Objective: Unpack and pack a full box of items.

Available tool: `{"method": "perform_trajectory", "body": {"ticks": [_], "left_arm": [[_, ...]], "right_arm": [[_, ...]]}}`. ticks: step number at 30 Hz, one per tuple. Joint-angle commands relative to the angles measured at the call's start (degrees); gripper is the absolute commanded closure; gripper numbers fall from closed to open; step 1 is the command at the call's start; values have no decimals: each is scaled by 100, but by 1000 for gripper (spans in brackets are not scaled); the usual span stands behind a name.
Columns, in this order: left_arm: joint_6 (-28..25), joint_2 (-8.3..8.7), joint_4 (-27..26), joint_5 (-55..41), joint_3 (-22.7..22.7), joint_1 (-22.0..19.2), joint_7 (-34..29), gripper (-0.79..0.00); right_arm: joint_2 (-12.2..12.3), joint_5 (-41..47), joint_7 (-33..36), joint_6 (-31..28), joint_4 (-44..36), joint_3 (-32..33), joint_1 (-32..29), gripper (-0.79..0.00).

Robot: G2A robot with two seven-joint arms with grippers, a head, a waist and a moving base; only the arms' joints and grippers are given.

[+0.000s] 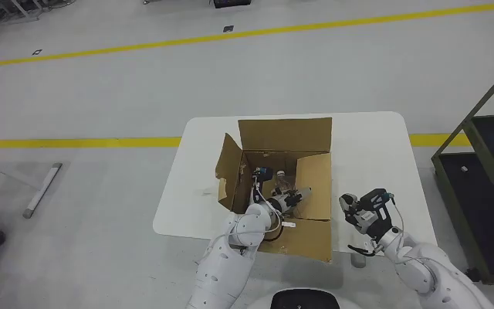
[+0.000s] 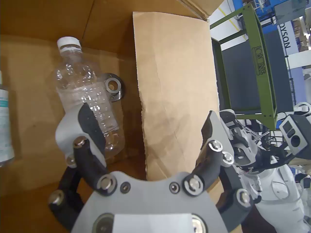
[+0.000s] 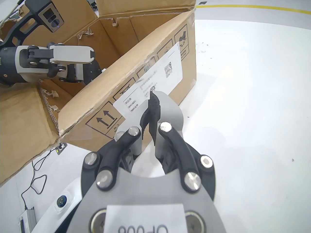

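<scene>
I'm inside the box (image 1: 285,135) with the left gripper (image 2: 148,120). Its claw is spread wide and has hold of nothing. The clear plastic bottle (image 2: 85,93) lies on the box floor, white cap toward the far wall. It sits behind one finger (image 2: 90,127) rather than between the two, and I can't tell whether that pad touches it. I judge it light, thin-walled and ribbed, so it should dent under a hard squeeze and could squirt out of the pads if pinched near the rounded shoulder. The ribbed mid-body looks like the place to take it, across its width with a gentle close. The neck under the cap is stiffer but narrow. A small metal ring (image 2: 114,87) rests just beside the bottle on the box floor. It looks dense for its size, so I'd keep the fingers off it. A flat brown paper panel (image 2: 175,86) stands in the box on the other side of the ring. I can't tell if it's a bag or a flap. Another bottle with a pale label (image 2: 3,122) lies deeper in the box. Outside the box, just beside its labelled side wall, the right gripper (image 3: 151,112) hangs over the table (image 1: 370,147), pads pressed together on nothing.
</scene>
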Motion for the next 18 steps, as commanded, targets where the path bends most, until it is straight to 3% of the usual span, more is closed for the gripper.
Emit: {"method": "perform_trajectory", "body": {"ticks": [1,10,18], "left_arm": [[-40,-5,81,-95,26,-15,-35,-785],[-224,-32,277,-780,67,-63,-125,-785],[-332,-19,58,-1381,-44,-31,-173,-785]], "right_arm": [[-5,-4,7,1,9,-28,11,0],[-30,-1,7,-14,71,-150,86,0],[-46,80,5,-8,75,-177,133,-15]]}}
